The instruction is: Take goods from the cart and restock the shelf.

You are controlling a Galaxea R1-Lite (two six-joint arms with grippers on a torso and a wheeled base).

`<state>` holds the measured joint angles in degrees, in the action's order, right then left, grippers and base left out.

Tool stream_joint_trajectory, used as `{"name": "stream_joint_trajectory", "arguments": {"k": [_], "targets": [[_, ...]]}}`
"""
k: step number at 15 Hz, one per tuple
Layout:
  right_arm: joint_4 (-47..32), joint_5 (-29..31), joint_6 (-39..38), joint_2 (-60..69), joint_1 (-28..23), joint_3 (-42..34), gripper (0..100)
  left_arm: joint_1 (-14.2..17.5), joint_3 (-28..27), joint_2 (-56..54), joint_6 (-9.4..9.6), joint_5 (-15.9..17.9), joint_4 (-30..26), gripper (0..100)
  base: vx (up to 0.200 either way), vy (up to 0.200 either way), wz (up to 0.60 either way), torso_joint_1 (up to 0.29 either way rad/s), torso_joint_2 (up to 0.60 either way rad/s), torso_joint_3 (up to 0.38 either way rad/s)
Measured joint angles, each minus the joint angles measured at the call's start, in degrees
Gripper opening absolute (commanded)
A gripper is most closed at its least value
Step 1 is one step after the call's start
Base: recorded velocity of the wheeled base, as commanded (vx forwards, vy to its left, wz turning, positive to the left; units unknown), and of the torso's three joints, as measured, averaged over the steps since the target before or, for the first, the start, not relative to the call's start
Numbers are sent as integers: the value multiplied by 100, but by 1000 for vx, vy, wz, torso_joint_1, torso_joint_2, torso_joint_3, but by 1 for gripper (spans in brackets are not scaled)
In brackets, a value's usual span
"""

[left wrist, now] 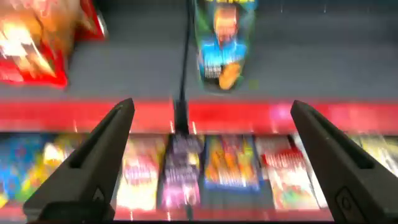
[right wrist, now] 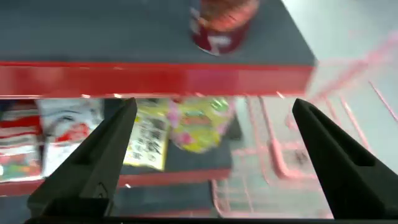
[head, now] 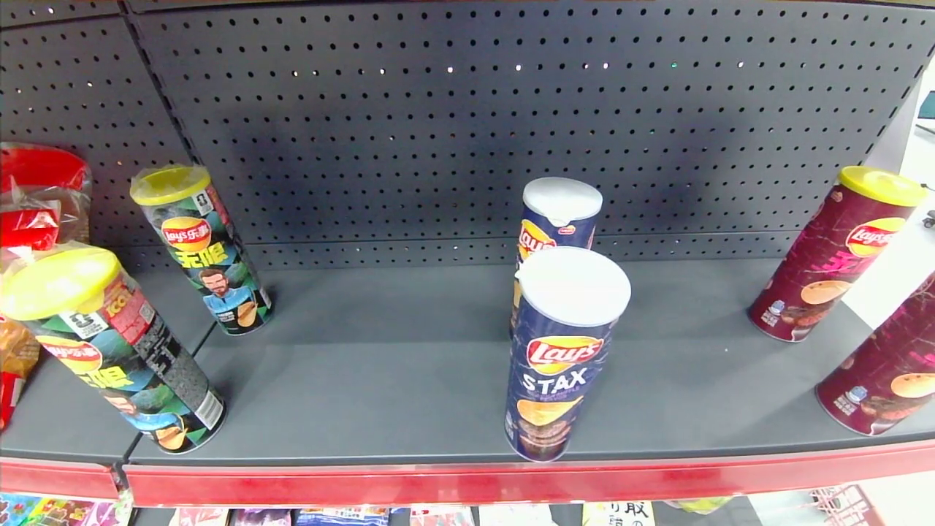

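Observation:
A grey shelf [head: 394,365] with a red front lip [head: 467,482] carries upright chip cans. Two blue cans with white lids [head: 559,351] stand one behind the other at its middle. Two dark cans with yellow lids [head: 109,343] stand on the left and two maroon cans with yellow lids [head: 833,256] on the right. My left gripper [left wrist: 211,106] is open and holds nothing, in front of the red lip [left wrist: 249,115] and below a dark can [left wrist: 224,43]. My right gripper [right wrist: 214,102] is open too, below the lip [right wrist: 155,78], with a maroon can [right wrist: 217,25] beyond. A pink wire cart [right wrist: 280,155] lies off to one side.
Red snack bags [head: 29,197] crowd the shelf's far left end. A perforated back panel [head: 467,124] closes the shelf behind. Packets of goods [left wrist: 230,162] fill the lower shelf under the lip. Free room lies between the dark cans and the blue cans.

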<state>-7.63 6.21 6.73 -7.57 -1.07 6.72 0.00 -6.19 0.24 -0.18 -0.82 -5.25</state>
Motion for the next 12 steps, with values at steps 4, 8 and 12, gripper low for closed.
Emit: {"name": "stream_joint_trajectory", "arguments": {"k": [4,8,12], "targets": [[332,-1017,-307,584,112,-278,100,0,568,-32,9,185,521,100,0,0,0,0,0,0],[806,-911,-490,705,118,-595,100,0,614,-38,11,172,525,100,0,0,0,0,0,0],[777,-900,-613,716,128,-669,100,0,619,-38,16,139,525,100,0,0,0,0,0,0]]}}
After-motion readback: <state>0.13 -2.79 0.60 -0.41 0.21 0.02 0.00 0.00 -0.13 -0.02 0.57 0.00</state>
